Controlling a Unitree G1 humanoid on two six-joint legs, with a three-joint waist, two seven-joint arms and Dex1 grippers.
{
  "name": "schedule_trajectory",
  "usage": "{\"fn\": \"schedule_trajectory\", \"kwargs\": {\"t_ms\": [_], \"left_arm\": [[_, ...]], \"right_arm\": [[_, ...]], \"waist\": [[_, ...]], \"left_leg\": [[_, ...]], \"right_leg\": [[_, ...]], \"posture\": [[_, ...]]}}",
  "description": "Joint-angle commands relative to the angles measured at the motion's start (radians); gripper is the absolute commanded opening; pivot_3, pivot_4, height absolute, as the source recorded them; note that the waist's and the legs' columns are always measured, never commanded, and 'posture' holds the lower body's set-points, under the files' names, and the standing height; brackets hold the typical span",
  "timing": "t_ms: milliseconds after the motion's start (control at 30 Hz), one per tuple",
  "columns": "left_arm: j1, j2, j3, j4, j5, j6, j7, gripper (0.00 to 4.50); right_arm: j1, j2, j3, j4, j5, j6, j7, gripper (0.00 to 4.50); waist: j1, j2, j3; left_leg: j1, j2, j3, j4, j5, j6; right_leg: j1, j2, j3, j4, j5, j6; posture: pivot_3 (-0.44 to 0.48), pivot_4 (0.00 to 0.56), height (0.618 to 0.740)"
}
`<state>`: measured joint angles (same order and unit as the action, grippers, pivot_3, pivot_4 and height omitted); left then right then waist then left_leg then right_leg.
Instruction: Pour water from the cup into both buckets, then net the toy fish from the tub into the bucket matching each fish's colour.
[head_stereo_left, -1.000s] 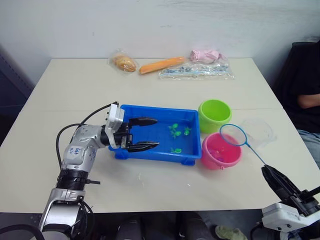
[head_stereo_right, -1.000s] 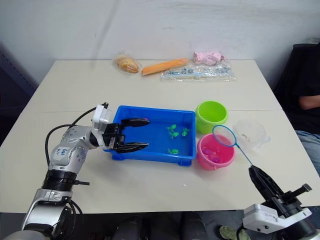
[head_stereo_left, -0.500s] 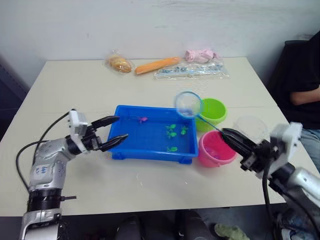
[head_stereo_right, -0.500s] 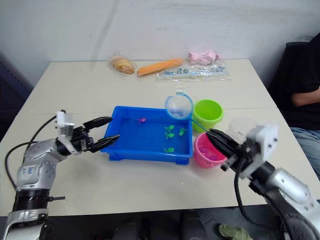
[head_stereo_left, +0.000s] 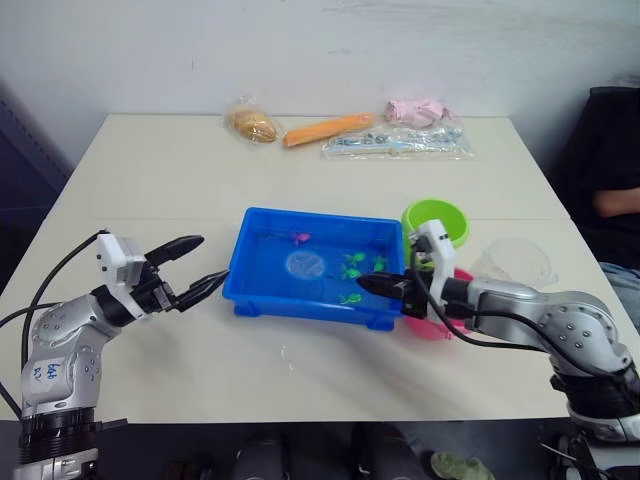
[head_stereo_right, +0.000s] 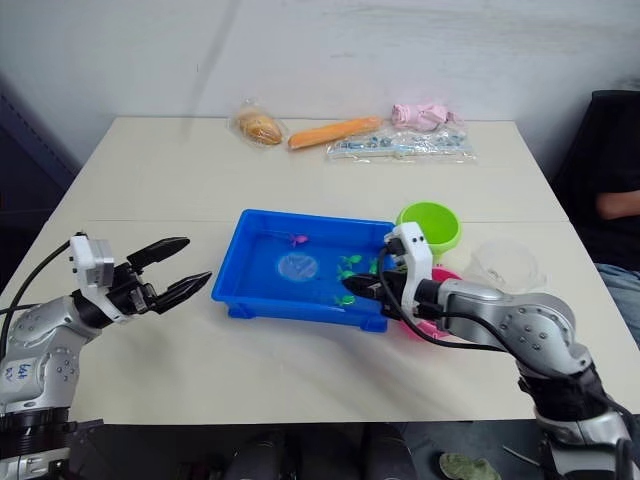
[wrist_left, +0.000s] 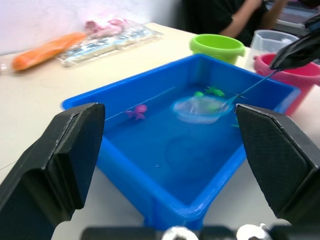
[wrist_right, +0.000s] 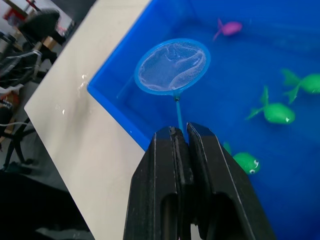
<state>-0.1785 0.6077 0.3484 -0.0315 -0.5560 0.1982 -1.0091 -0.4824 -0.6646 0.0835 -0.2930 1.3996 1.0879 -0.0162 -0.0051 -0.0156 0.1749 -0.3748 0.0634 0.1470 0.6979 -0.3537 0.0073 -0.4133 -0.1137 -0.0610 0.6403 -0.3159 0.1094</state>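
The blue tub (head_stereo_left: 300, 305) holds water, one pink fish (head_stereo_left: 298, 238) and four green fish (head_stereo_left: 350, 265). The net (head_stereo_left: 305, 264) lies with its hoop low in the tub's middle, close to the pink fish (wrist_right: 229, 27). My right gripper (head_stereo_left: 364, 284) is shut on the net's handle over the tub's right end. My left gripper (head_stereo_left: 214, 257) stands open just left of the tub, holding nothing. The green bucket (head_stereo_left: 440, 218) is right of the tub. The pink bucket (wrist_left: 300, 80) sits in front of it, largely behind my right arm. The clear cup (head_stereo_left: 515, 262) is further right.
At the table's far edge lie a bagged bun (head_stereo_left: 250, 124), an orange carrot (head_stereo_left: 322, 129), a clear packet (head_stereo_left: 400, 143) and a pink bundle (head_stereo_left: 415, 108). A seated person (head_stereo_left: 615, 190) is at the table's right side. Bare table lies in front of the tub.
My right arm swung the net from over the buckets to the tub and lowered its hoop into it. My left gripper drew back from the tub's left rim.
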Motion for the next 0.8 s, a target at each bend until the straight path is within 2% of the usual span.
{"fn": "schedule_trajectory", "kwargs": {"t_ms": [33, 433, 633, 800], "left_arm": [[-0.026, 0.021, -0.007, -0.033, -0.019, 0.004, -0.007, 4.47], [-0.030, 0.031, -0.021, -0.021, -0.005, 0.005, 0.005, 4.47], [-0.024, 0.033, -0.018, -0.027, -0.009, 0.004, 0.011, 4.47], [-0.020, 0.027, -0.021, -0.031, -0.012, 0.004, 0.016, 4.47]], "right_arm": [[-0.060, 0.043, 0.003, 0.039, -0.027, 0.044, -0.035, 0.00], [-0.208, 0.223, 0.004, 0.243, -0.305, 0.075, -0.053, 0.00], [-0.211, 0.262, -0.003, 0.213, -0.431, 0.017, 0.036, 0.00], [-0.170, 0.246, -0.003, 0.121, -0.485, -0.002, 0.135, 0.00]], "waist": [[0.000, 0.000, 0.000], [-0.024, 0.000, 0.000], [-0.025, 0.001, 0.000], [-0.026, 0.001, 0.000]], "left_leg": [[0.000, 0.000, 0.000, 0.000, 0.000, 0.000], [-0.002, 0.001, 0.000, -0.001, 0.000, -0.001], [-0.003, 0.001, 0.000, -0.001, 0.000, -0.001], [-0.003, 0.001, 0.000, -0.003, 0.000, -0.001]], "right_leg": [[0.000, 0.000, 0.000, 0.000, 0.000, 0.000], [-0.001, 0.001, -0.001, 0.002, 0.000, 0.000], [-0.002, 0.001, -0.001, 0.002, 0.000, 0.000], [-0.002, 0.001, -0.002, 0.001, 0.000, 0.000]], "posture": [[0.000, 0.150, 0.740], [0.000, 0.150, 0.740], [0.000, 0.150, 0.740], [0.000, 0.150, 0.740]]}}
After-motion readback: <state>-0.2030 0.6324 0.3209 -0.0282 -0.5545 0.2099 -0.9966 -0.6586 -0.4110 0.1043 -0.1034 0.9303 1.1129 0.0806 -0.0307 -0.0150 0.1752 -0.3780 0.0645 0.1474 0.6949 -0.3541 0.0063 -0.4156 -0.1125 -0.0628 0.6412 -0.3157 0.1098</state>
